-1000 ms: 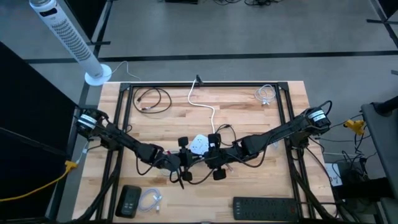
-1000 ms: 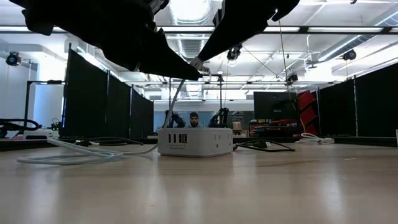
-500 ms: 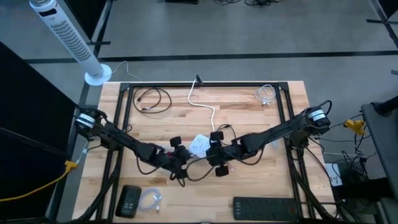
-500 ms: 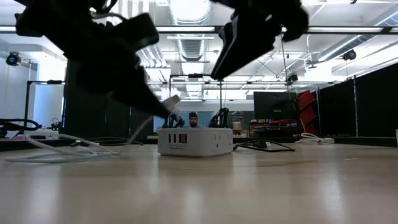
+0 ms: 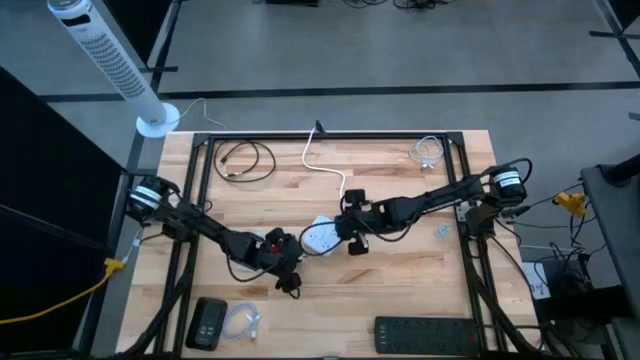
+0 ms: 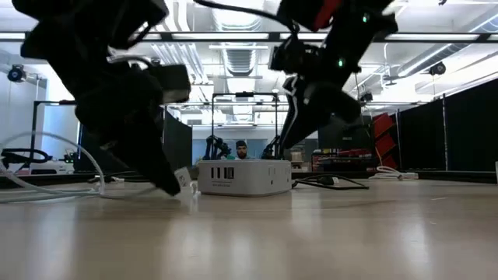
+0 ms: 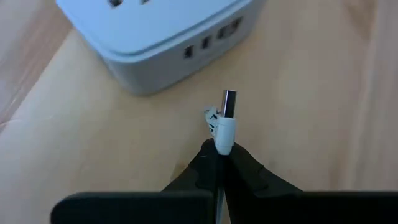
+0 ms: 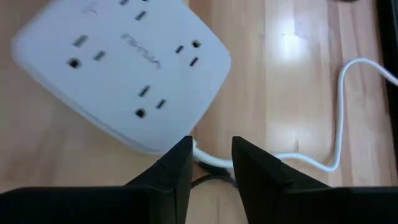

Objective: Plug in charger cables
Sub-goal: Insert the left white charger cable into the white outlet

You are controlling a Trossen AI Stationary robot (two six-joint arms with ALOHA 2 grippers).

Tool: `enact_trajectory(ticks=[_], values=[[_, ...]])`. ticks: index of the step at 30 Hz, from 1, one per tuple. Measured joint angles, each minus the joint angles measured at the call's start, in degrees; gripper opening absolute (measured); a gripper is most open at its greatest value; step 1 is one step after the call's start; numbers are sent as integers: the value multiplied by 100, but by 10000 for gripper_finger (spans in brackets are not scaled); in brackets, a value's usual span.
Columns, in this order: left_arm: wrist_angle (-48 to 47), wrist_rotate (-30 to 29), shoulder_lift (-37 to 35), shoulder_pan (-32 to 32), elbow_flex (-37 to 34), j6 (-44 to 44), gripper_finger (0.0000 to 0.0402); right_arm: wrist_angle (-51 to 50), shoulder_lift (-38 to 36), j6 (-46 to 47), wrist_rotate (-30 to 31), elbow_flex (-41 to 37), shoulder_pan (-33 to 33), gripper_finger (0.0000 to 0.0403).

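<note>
**Q:** Two grippers work at the table's middle; what does each hold?

**A:** Left gripper (image 7: 219, 163): fingers pinched fully together on the white moulded body of a USB plug (image 7: 225, 121), metal tip pointing at the small ports on the side of the socket cube (image 7: 155, 37), near it but not touching. Right gripper (image 8: 211, 155): fingers parted a little, empty, in the air above the cube's thick white cord (image 8: 339, 112) and the cube's edge.

**Q:** Where do the remaining charger cables lie?

**A:** High view: a black coil (image 5: 243, 160) near the far left corner, a pale coil (image 5: 427, 152) near the far right corner, a translucent coil (image 5: 243, 320) at the near left edge.

**Q:** How will such a cable handle?

**A:** Judged light and limp; the wire offers no stiffness for pushing. Only the moulded plug body is rigid, so hold there, close behind the metal tip, as shown. The smooth plastic may twist in a narrow pinch, and the light cube may slide under insertion force, so bracing it appears advisable.
</note>
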Motion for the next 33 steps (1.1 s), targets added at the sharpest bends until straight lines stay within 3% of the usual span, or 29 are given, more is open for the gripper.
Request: enact_trajectory(ticks=[6, 17, 20, 25, 33], values=[[168, 69, 95, 371, 15, 158, 1, 702, 9, -286, -6, -362, -161, 71], [-205, -14, -20, 1109, 15, 765, 1, 629, 9, 456, -628, -412, 45, 34], [-342, -5, -81, 1167, 10, 779, 1, 520, 4, 367, -445, -412, 121, 32], [-352, 336, -156, 1148, 0, 770, 0, 457, 0, -86, 526, -412, -120, 36], [-309, 454, -161, 1185, -2, 807, 0, 516, 385, -465, -7, -412, -578, 34]])
